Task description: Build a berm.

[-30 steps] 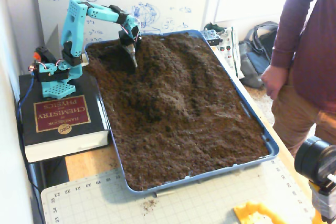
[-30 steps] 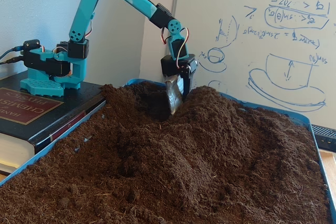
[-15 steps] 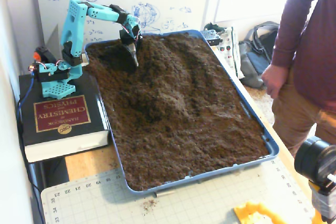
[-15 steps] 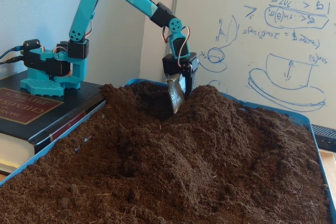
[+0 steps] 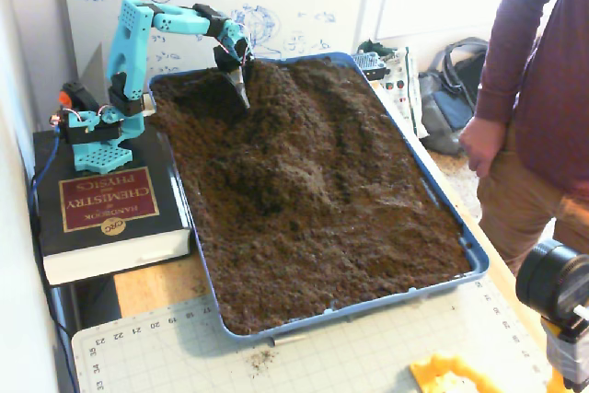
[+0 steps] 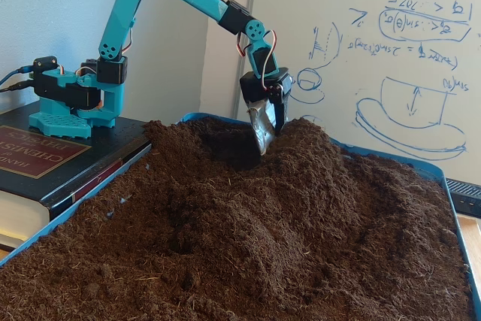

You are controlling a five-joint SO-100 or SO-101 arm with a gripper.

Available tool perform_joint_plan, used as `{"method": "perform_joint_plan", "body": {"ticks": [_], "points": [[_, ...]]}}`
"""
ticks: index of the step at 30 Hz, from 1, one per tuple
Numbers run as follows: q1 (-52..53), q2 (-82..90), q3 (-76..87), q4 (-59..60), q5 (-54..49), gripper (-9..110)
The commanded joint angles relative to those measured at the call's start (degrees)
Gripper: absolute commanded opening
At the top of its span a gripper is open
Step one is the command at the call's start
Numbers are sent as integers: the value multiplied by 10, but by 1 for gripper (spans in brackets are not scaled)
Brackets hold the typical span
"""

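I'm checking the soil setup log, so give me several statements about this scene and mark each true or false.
1. The claw has its tip at the soil near the tray's far end. True.
2. The arm's base stands on a thick book. True.
3. The soil sits in a red tray. False: the tray is blue.
4. The soil surface is perfectly flat. False: a raised berm runs through the middle, with a darker hollow beside the claw.
5. Nobody is near the table. False: a person stands at the right edge of one fixed view.
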Motion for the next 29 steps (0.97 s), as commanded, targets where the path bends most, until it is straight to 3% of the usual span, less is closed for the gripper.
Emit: {"method": "perform_joint_plan", "body": {"ticks": [1,20,25,29], "points": [[16,61,-54,0,6,0],[16,207,0,11,-1,0],[36,349,81,127,-9,0],[80,459,135,273,-106,0]]}}
